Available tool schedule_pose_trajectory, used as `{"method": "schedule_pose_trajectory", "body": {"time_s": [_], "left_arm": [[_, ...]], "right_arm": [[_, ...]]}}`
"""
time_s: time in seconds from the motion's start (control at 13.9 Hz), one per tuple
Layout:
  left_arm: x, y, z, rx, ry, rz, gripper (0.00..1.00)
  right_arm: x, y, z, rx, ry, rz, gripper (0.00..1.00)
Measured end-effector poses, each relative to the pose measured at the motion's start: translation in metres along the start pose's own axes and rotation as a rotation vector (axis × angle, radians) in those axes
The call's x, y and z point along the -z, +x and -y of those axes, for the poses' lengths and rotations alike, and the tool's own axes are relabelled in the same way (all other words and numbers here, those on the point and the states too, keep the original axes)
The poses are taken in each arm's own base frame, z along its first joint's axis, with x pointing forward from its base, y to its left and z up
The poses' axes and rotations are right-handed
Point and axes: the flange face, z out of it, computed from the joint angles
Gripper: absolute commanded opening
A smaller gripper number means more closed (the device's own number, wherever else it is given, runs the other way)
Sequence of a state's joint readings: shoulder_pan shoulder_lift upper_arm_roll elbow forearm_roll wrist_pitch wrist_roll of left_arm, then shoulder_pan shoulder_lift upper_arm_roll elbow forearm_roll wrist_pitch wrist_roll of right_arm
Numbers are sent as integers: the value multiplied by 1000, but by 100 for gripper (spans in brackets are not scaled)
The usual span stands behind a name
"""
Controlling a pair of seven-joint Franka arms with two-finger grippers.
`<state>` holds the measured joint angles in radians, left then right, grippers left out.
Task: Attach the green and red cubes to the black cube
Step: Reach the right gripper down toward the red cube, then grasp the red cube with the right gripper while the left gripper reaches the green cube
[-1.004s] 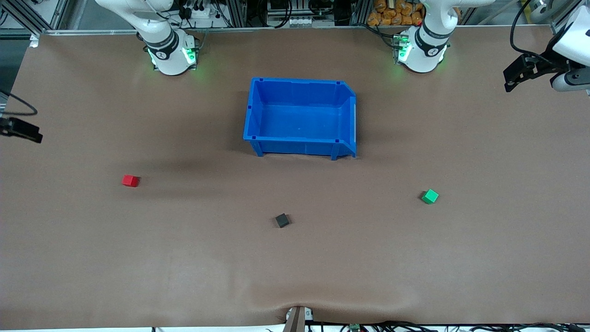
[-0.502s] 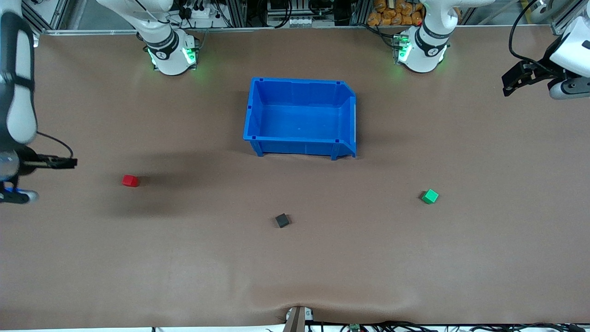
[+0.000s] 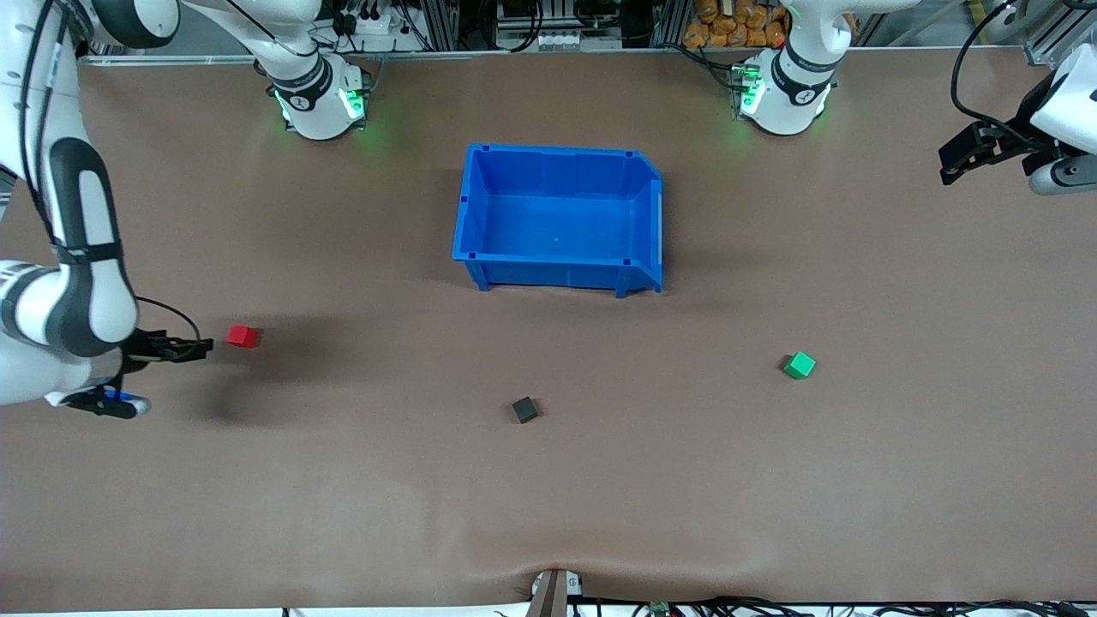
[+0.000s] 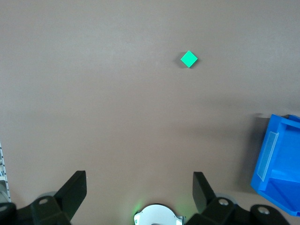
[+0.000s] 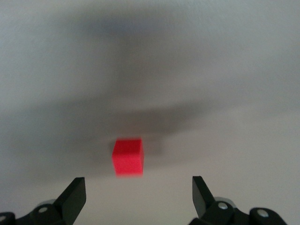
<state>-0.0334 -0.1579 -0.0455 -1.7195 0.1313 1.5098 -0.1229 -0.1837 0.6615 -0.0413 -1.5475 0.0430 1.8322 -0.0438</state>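
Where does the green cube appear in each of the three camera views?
Front view: green cube on the brown mat, toward the left arm's end of the table.
Left wrist view: green cube on bare mat.
Right wrist view: not in it.
Shared landmark: the blue bin.

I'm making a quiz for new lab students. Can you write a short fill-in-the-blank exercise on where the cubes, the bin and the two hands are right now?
1. The right hand, open, is next to the ____ cube.
2. The cube nearest the front camera is the ____ cube.
3. The blue bin holds ____ cubes.
4. The left hand, open, waits at its end of the table, holding ____; the green cube sits untouched.

Missing words: red; black; no; nothing
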Motion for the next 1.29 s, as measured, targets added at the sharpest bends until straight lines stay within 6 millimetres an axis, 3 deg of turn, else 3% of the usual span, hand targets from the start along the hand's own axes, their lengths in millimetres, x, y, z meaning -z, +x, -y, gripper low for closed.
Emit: {"method": "schedule_pose_trajectory", "body": {"time_s": [0.07, 0.14, 0.29, 0.36, 0.43, 0.5, 0.57, 0.65, 0.86, 1.0, 1.15, 1.29], "left_arm": [[-1, 2, -1, -1, -1, -5, 100], [-4, 6, -2, -2, -3, -10, 100], [-16, 15, -5, -7, -3, 2, 100], [-25, 21, -7, -10, -2, 14, 100], [-34, 27, -10, -13, -2, 20, 100], [-45, 33, -12, -16, -3, 19, 100], [-57, 38, -13, -19, -5, 15, 100], [-69, 42, -15, -21, -6, 11, 100], [-113, 50, -18, -24, -12, -7, 100], [-149, 56, -19, -21, -16, -4, 100], [-182, 65, -25, -1, -22, -5, 100], [-210, 77, -32, 55, -31, -20, 100]], "right_arm": [[-18, 2, 0, 0, -1, -14, 87], [-35, 2, 2, 2, -1, -4, 84], [-55, 1, 11, -5, -4, 23, 80], [-59, 0, 14, -16, -6, 31, 69], [-61, -1, 17, -20, -7, 35, 56], [-62, -1, 20, -22, -8, 37, 35], [-64, -2, 23, -27, -8, 41, 7], [-67, -3, 24, -31, -8, 47, 0], [-67, -3, 24, -58, -5, 47, 0], [-56, 0, 26, -121, -1, 27, 0], [-31, 3, 41, -234, 44, 32, 0], [4, 5, 75, -385, 159, 39, 0]]}}
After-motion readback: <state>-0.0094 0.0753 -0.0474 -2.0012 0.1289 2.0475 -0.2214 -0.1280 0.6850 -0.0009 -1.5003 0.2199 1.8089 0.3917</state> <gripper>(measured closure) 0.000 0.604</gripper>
